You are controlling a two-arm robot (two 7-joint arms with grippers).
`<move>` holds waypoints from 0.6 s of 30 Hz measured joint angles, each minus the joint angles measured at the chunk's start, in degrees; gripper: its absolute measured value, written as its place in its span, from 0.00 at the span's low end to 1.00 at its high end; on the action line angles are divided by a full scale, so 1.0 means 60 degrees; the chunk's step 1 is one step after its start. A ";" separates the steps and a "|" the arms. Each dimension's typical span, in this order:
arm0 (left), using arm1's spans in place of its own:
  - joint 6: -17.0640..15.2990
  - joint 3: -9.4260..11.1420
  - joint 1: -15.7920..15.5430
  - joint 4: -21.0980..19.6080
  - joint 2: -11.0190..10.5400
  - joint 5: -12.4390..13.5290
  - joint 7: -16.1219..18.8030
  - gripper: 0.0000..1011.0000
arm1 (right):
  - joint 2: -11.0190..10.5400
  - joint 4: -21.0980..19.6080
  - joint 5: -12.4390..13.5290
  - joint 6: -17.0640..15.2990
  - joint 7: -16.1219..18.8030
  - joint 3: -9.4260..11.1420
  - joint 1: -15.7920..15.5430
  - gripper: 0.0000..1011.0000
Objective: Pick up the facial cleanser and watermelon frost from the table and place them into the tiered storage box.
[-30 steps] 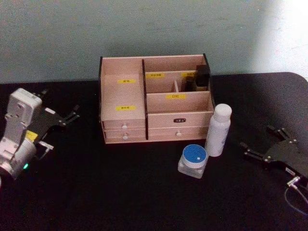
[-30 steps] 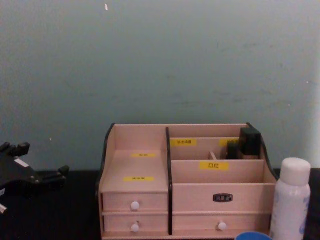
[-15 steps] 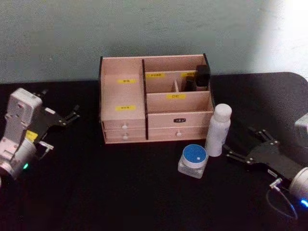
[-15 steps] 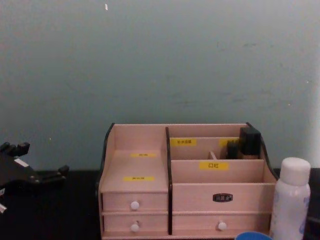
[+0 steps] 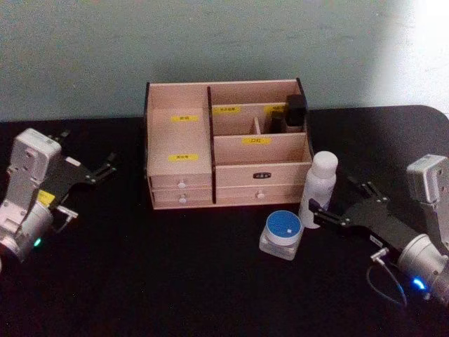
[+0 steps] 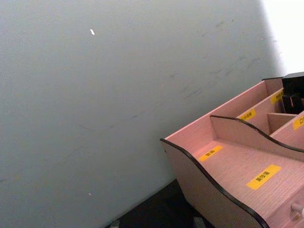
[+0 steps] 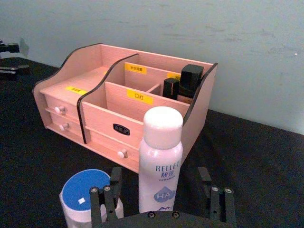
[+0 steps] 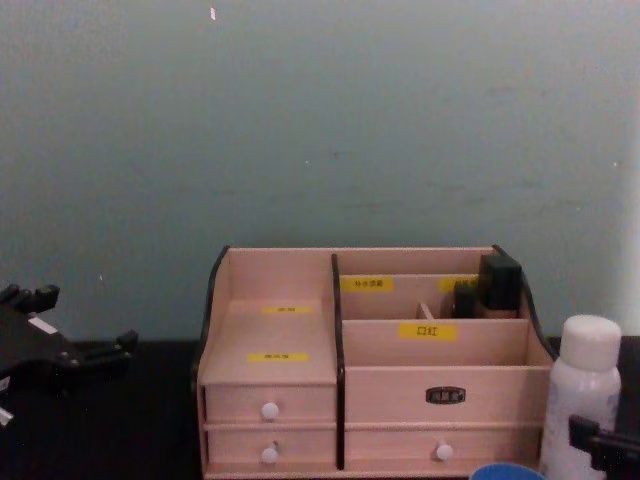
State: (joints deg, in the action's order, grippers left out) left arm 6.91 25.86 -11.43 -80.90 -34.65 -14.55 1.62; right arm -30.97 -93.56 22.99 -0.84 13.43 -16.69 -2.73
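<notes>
White capped bottle (image 5: 319, 188), upright on black worktop's (image 5: 175, 281) right half before the pinkish wooden tiered storage box (image 5: 179, 140), now bracketed by right tool (image 5: 335, 198), spread, advanced from right edge; grasp pending; left tool (image 5: 88, 158) parked spread, left edge.

There is one tiered storage box (image 5: 179, 140), one white bottle (image 5: 319, 186) and one blue-lidded jar (image 5: 282, 234) by the right gripper (image 7: 160, 175), and two dark tubes (image 7: 191, 78).
</notes>
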 joint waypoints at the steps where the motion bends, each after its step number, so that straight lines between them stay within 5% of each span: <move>1: 0.0000 0.0000 0.0000 0.0000 0.0000 0.0000 0.0000 0.99 | 0.0049 0.0047 -0.0017 -0.0017 0.0007 -0.0007 0.0043 0.99; 18: 0.0000 0.0000 0.0000 0.0000 0.0000 0.0000 0.0001 0.99 | 0.0800 0.0797 -0.0523 -0.0126 0.0212 -0.0030 0.0706 0.99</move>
State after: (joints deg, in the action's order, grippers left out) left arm 6.91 25.86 -11.43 -80.90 -34.65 -14.55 1.62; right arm -26.17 -88.78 19.86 -1.59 14.70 -16.87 1.51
